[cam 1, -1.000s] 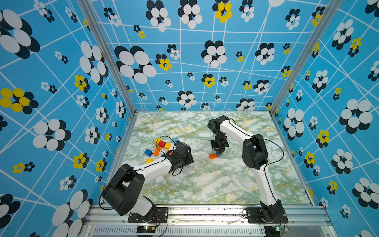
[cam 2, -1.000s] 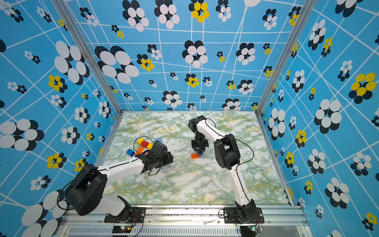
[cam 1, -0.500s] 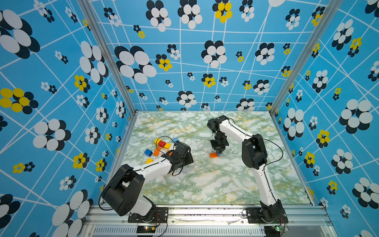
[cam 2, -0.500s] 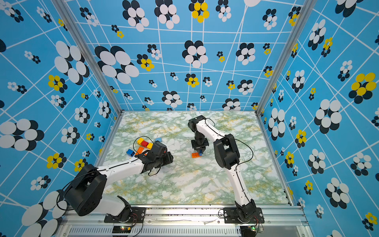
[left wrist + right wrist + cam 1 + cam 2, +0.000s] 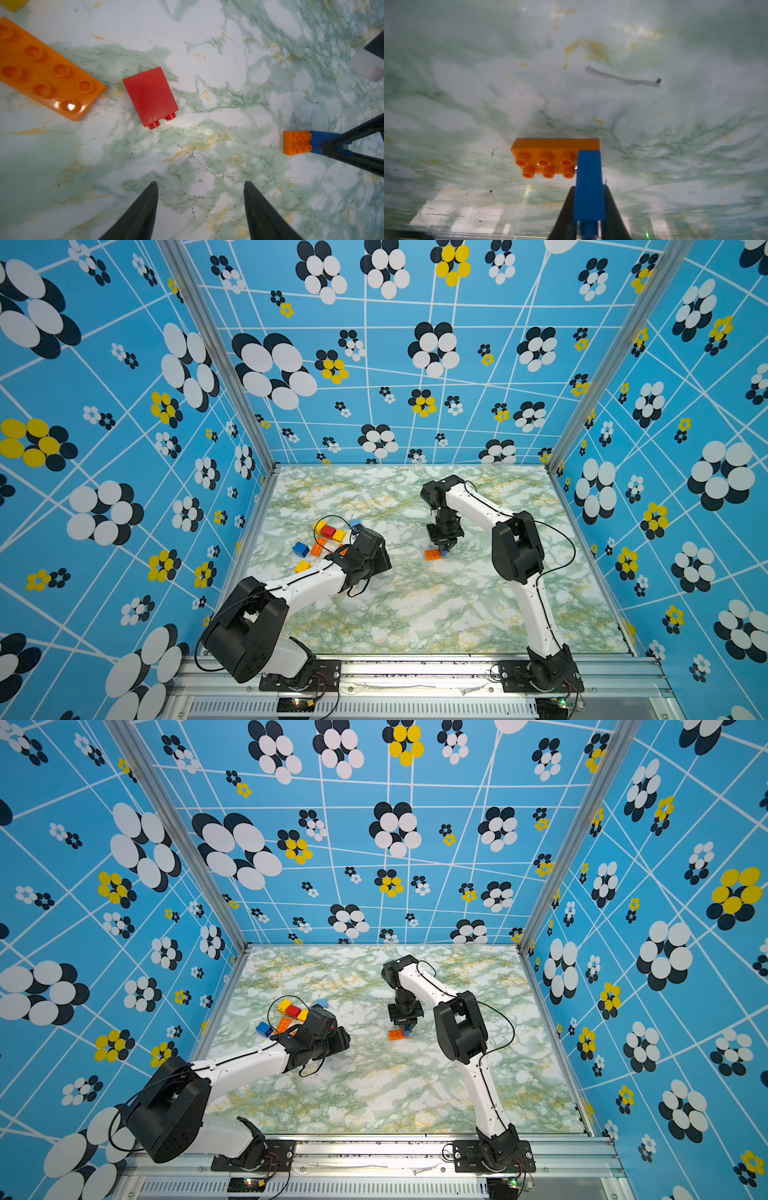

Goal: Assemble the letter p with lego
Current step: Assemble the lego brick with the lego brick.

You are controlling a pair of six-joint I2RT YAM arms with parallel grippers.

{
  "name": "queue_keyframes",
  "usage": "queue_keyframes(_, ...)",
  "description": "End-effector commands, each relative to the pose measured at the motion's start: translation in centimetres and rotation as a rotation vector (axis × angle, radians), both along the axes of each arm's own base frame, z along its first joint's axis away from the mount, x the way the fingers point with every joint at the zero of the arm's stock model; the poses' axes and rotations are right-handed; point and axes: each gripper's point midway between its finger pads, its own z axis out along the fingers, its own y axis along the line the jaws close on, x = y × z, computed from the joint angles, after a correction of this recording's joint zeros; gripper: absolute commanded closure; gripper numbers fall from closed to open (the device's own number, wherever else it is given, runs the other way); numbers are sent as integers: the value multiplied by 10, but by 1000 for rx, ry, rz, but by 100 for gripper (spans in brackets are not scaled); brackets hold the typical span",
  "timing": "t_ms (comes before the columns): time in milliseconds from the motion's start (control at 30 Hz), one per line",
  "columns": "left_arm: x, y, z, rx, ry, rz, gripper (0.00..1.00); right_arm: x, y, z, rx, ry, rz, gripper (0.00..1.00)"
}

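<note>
The marbled green-and-white table (image 5: pixel 415 614) carries everything, and the orange plate (image 5: pixel 432 554) near its middle serves as the marker for the rest.

The right arm (image 5: pixel 478 506) reaches from the front rail past the orange plate, then folds back at the elbow so that its wrist points straight down over the plate. The left arm (image 5: pixel 299 589) is bent, its elbow raised near the front rail, its wrist ending on the left arm's side of the orange plate, well apart from it.

The right gripper (image 5: pixel 588 189) is closed tight on a blue brick (image 5: pixel 589 166), which it holds upright over one end of the orange plate (image 5: pixel 550 145). That brick covers the end pair of studs and leaves six showing. Whether it is pressed home I cannot tell.

The left gripper (image 5: pixel 200 182) has its fingers about half apart with nothing between them, only bare table. It faces the orange plate (image 5: pixel 296 145) from a distance.

The loose lego lies in a cluster beyond the left wrist, farther from the orange plate. A second orange plate (image 5: pixel 47 68), flat with its studs up, is the biggest piece. A red brick (image 5: pixel 149 96) lies on its side between that piece and the orange plate, its two studs pointing sideways. In a top view the cluster also shows a blue brick (image 5: pixel 300 548), a yellow brick (image 5: pixel 302 567), another yellow brick (image 5: pixel 320 526) and a pale blue brick (image 5: pixel 355 526)
</note>
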Motion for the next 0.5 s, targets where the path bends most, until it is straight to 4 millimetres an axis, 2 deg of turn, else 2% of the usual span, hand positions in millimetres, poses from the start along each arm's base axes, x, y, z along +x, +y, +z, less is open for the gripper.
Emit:
queue_keyframes(0, -4, 8, 0, 22, -7, 17, 33, -22, -14, -14, -44, 57, -29, 100)
queue_keyframes(133, -3, 10, 4, 34, -18, 20, 32, -38, -20, -5, -27, 47, -71, 100)
queue_keyframes(167, -2, 10, 4, 35, -20, 19, 32, -42, -21, -8, -26, 54, -84, 100)
queue_keyframes(200, -2, 11, 5, 38, -22, 19, 32, -44, -20, -1, -7, 33, -98, 100)
queue_keyframes(400, 0, 12, 10, 53, -30, 16, 32, -54, -19, -10, 21, 28, -172, 100)
queue_keyframes(467, 1, 14, 12, 58, -32, 17, 32, -51, -18, -9, 27, 16, -184, 100)
